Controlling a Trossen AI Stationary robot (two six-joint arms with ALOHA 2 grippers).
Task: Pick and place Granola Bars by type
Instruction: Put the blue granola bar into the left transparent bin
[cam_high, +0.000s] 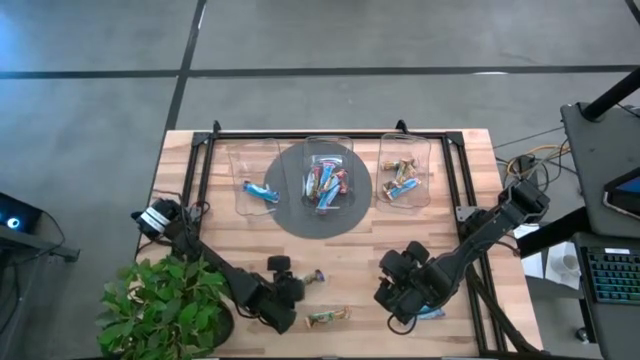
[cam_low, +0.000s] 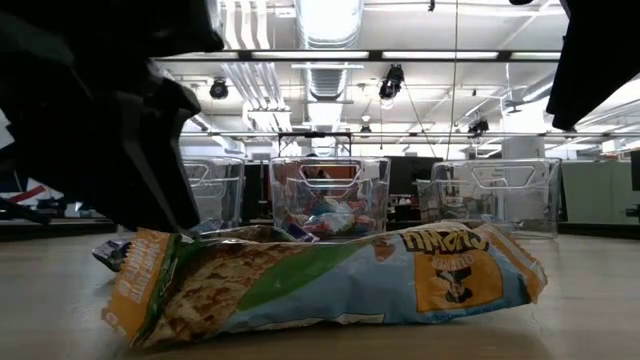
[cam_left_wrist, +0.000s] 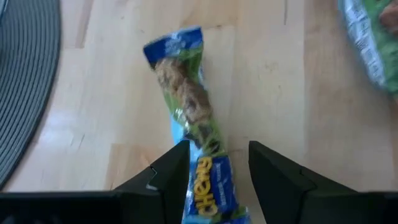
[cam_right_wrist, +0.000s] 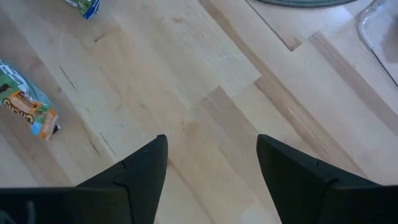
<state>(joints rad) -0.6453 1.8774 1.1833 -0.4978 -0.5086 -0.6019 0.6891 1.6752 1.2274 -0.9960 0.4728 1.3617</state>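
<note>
A granola bar with a blue-and-green wrapper (cam_left_wrist: 186, 106) lies flat on the wooden table (cam_high: 350, 255), also seen in the high view (cam_high: 315, 278). My left gripper (cam_left_wrist: 217, 152) is open, its fingers on either side of the bar's near end; it shows in the high view too (cam_high: 296, 289). A second green-and-orange bar (cam_high: 328, 316) lies closer to the near edge and fills the low view (cam_low: 330, 285). My right gripper (cam_right_wrist: 211, 140) is open and empty over bare wood at the near right (cam_high: 392, 295). A blue bar (cam_high: 430, 312) lies beside it.
Three clear bins stand in a row at the far side: the left bin (cam_high: 250, 170) holds one blue bar, the middle bin (cam_high: 328, 150) on a round grey mat (cam_high: 290, 215) holds several bars, and so does the right bin (cam_high: 405, 150). A potted plant (cam_high: 165, 300) stands near left.
</note>
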